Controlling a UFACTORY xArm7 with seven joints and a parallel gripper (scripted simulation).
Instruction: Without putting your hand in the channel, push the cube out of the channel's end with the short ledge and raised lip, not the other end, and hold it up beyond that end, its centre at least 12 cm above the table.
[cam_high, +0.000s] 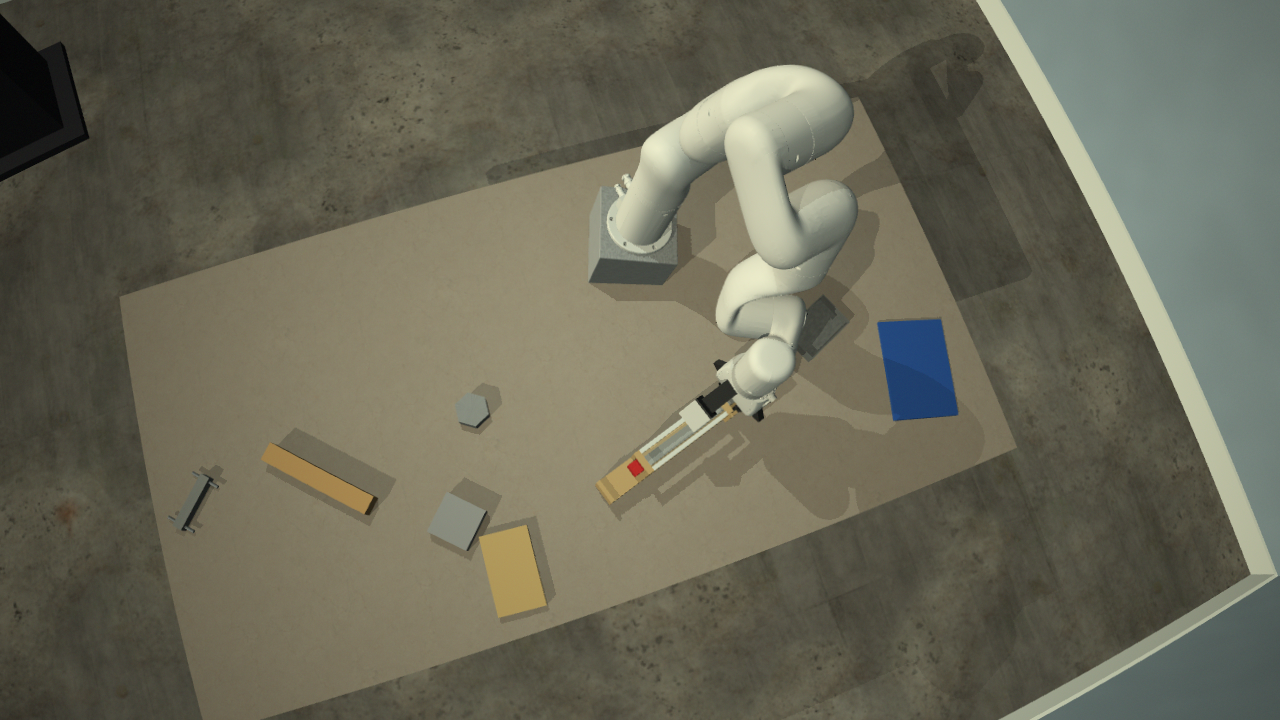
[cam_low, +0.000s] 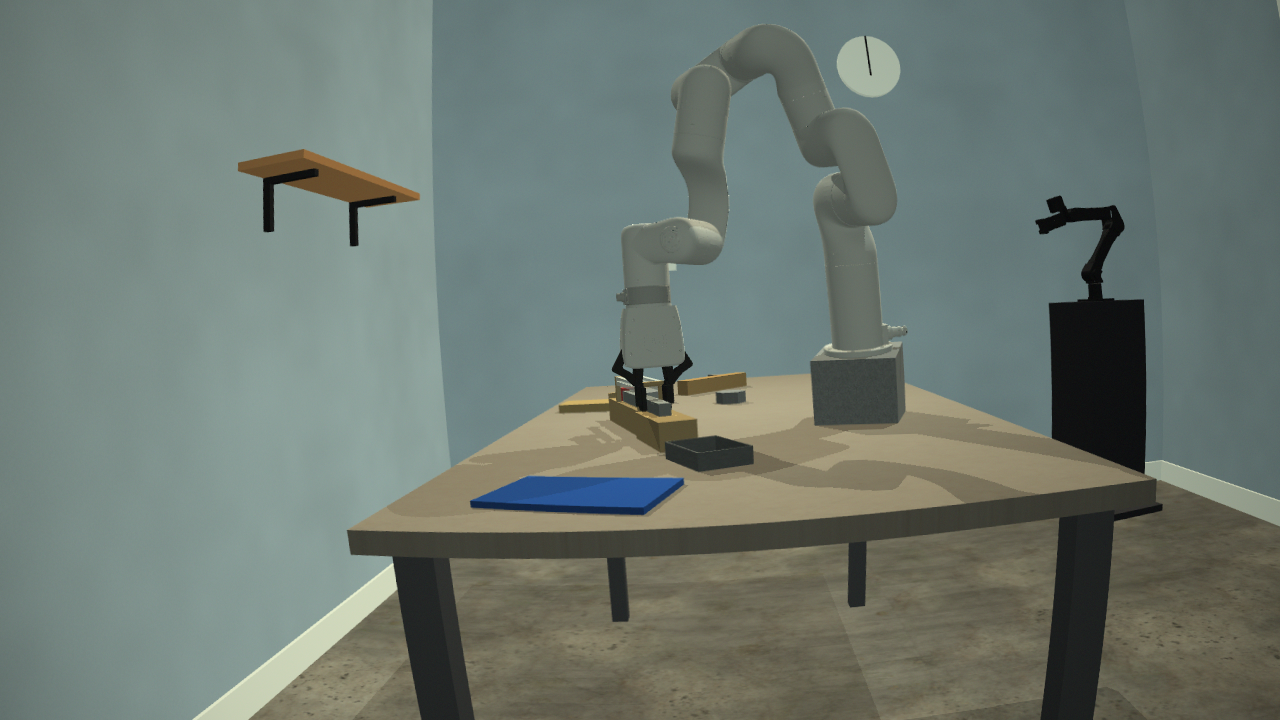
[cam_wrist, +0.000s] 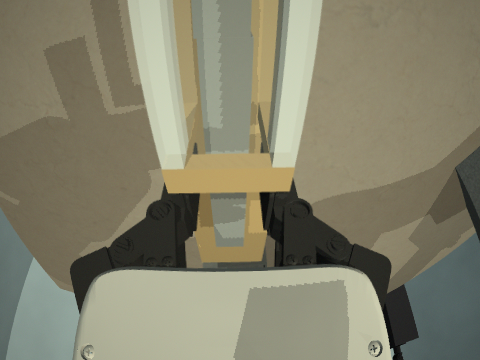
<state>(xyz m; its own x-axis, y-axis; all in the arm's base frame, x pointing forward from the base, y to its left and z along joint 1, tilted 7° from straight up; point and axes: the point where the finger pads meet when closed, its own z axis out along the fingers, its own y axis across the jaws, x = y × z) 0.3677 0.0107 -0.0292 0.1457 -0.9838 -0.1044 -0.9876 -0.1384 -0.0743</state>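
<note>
The channel (cam_high: 669, 442) (cam_low: 653, 428) (cam_wrist: 156, 74) has a tan base and white side walls and lies on the table. The red cube (cam_high: 635, 467) sits just outside its walls, on the tan ledge at the end (cam_high: 614, 486) that is far from my gripper. A long grey rod (cam_wrist: 227, 74) lies along the channel floor, its near end between my fingers. My gripper (cam_high: 720, 402) (cam_low: 651, 394) (cam_wrist: 231, 210) is at the channel's other end, outside it. Its fingers stand apart on either side of the rod's end and do not touch it. The cube is hidden in the wrist view.
A blue mat (cam_high: 917, 368) (cam_low: 581, 492) and a dark tray (cam_high: 823, 324) (cam_low: 708, 452) lie behind my wrist. A grey hexagon (cam_high: 472, 409), a tan plank (cam_high: 317, 478), a grey block (cam_high: 456, 521), a tan board (cam_high: 512, 570) and a small bracket (cam_high: 194, 501) lie further left.
</note>
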